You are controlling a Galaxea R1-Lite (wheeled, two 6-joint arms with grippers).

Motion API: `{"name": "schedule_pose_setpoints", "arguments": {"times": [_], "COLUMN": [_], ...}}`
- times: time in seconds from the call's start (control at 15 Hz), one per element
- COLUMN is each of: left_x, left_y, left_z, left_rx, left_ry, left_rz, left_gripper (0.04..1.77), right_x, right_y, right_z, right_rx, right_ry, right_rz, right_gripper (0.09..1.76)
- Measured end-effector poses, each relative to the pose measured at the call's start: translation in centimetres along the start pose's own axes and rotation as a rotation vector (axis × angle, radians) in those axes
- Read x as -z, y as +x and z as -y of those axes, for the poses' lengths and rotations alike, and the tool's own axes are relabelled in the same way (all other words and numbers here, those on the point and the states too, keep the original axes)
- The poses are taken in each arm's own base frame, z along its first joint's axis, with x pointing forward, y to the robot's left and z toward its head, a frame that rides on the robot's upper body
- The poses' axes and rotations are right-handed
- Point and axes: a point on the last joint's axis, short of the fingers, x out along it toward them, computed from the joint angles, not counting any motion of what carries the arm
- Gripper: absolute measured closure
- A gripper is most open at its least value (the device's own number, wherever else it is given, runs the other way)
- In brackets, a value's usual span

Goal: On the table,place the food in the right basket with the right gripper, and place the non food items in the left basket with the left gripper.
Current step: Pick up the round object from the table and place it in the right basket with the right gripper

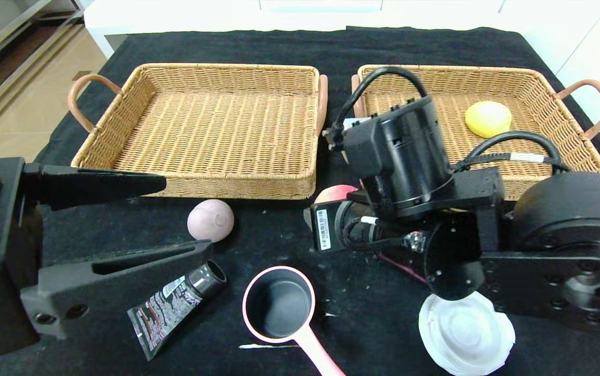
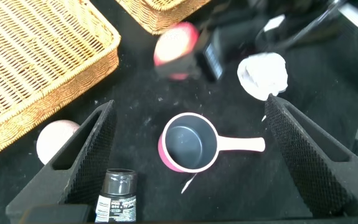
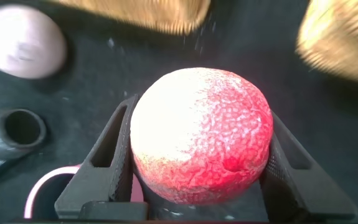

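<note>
The right gripper (image 3: 200, 155) is clamped on the red-pink peach (image 3: 202, 135), which sits between its two black fingers (image 3: 107, 165) with both pads pressed against its sides; in the head view only the top of the peach (image 1: 335, 193) shows behind the wrist housing, near the middle of the table (image 1: 279, 47) and just in front of the gap between the two baskets. The left gripper (image 2: 188, 134) is spread wide and holds nothing; it hangs over the near left part of the table, above the pink pan (image 2: 188, 142) and the black tube (image 2: 117, 196), whose grey cap lies just beside one finger. The mauve-grey ball (image 1: 210, 220) rests on the cloth in front of the left basket (image 1: 200, 180), near its front rim. The lemon (image 1: 487, 118) lies inside the right basket (image 1: 540, 83), toward the far right corner. The white dish (image 1: 466, 334) lies at the near right edge, partly covered by the right arm. The pan's handle end is cut off at the near edge in the head view.
</note>
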Motion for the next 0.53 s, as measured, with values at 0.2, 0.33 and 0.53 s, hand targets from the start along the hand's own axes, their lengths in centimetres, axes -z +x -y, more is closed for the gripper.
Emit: {"name": "schedule_pose_setpoints", "arguments": {"times": [0.2, 0.33, 0.53], "left_x": [0.0, 0.0, 0.0], "left_y": [0.0, 0.0, 0.0], "left_z": [0.0, 0.0, 0.0], "left_rx": [0.0, 0.001, 0.0], "left_ry": [0.0, 0.0, 0.0], "left_rz": [0.0, 0.0, -0.001], "left_gripper": [0.09, 0.09, 0.09], "right_x": [-2.0, -3.4, -5.3], "right_y": [-1.9, -2.8, -3.3], "right_z": [1.1, 2.5, 5.8], "right_rx": [-0.007, -0.015, -0.008], "right_ry": [-0.033, -0.036, -0.036], "right_rz": [0.06, 0.098, 0.145], "right_gripper": [0.7, 0.7, 0.7]}}
